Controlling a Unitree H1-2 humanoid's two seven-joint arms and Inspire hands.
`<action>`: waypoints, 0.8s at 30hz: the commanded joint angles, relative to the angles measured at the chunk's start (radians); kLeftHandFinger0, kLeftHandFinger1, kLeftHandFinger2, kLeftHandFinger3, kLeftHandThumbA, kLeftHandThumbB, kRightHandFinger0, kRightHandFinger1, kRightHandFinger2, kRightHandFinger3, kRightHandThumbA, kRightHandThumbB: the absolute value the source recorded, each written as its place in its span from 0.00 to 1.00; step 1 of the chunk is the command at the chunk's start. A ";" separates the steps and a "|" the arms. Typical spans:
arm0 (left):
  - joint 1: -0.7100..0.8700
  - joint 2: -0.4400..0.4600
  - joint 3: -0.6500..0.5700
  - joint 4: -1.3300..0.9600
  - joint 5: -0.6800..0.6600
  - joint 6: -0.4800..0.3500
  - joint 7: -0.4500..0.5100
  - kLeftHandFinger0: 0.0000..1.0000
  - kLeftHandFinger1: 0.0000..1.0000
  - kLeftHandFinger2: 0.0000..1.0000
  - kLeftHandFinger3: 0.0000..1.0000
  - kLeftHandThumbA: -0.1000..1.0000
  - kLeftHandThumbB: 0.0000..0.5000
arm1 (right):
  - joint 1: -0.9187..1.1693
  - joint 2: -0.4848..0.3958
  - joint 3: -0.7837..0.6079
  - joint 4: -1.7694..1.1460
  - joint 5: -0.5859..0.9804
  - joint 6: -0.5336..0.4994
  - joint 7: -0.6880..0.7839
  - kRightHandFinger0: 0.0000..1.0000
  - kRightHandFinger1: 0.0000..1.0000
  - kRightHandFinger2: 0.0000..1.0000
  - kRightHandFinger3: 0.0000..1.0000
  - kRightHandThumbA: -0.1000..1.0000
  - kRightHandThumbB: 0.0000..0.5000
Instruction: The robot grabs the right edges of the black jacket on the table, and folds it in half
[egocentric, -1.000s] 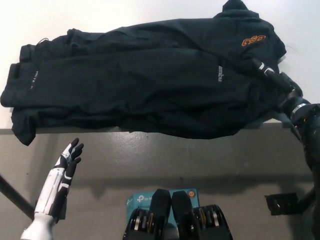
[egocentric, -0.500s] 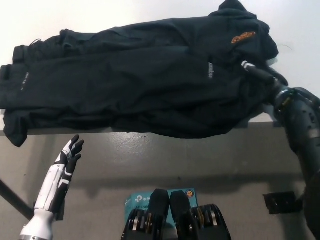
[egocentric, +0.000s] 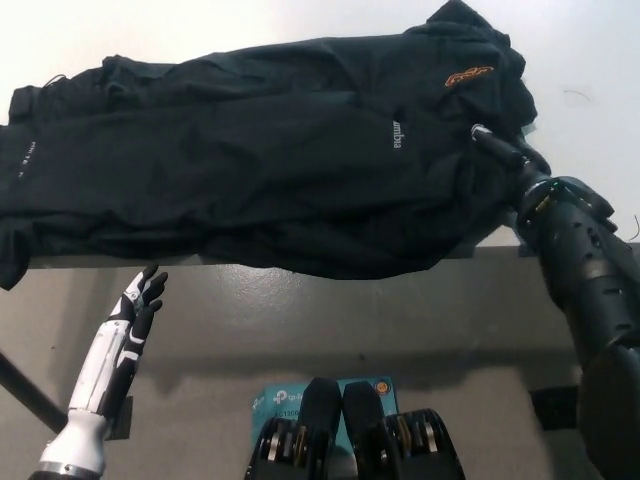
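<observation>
The black jacket (egocentric: 260, 160) lies spread across the white table (egocentric: 200, 30), with an orange logo (egocentric: 470, 74) near its right end and its front hem hanging over the table edge. My black right hand (egocentric: 503, 150) lies on the jacket's right edge just below the logo. It is black against black cloth, so its grip does not show. My white left hand (egocentric: 138, 308) rests open in front of the table's front edge at the lower left, touching nothing.
The table's front edge (egocentric: 120, 262) runs across the middle of the picture, with grey floor below it. A teal box (egocentric: 272, 398) lies on the floor at bottom centre. A dark pole (egocentric: 25, 392) crosses the lower left corner.
My right arm has moved left and further over the table. The whole jacket has slid left with it, and its left end now runs off the picture. The left hand has barely moved.
</observation>
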 joint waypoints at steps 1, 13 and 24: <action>-0.017 0.016 0.006 -0.022 0.004 -0.010 -0.004 1.00 1.00 1.00 1.00 1.00 0.40 | -0.079 -0.005 -0.096 -0.026 0.083 -0.080 -0.051 0.00 0.19 0.80 1.00 0.00 0.11; -0.017 0.015 0.006 -0.024 0.007 -0.007 -0.002 1.00 1.00 1.00 1.00 1.00 0.39 | -0.183 -0.044 -0.289 -0.133 0.183 -0.109 -0.084 0.00 0.11 0.71 1.00 0.00 0.15; -0.022 0.014 0.006 -0.033 0.014 -0.006 0.001 1.00 1.00 1.00 1.00 1.00 0.36 | -0.305 -0.073 -0.221 -0.182 0.122 -0.101 -0.134 0.00 0.00 0.64 1.00 0.00 0.23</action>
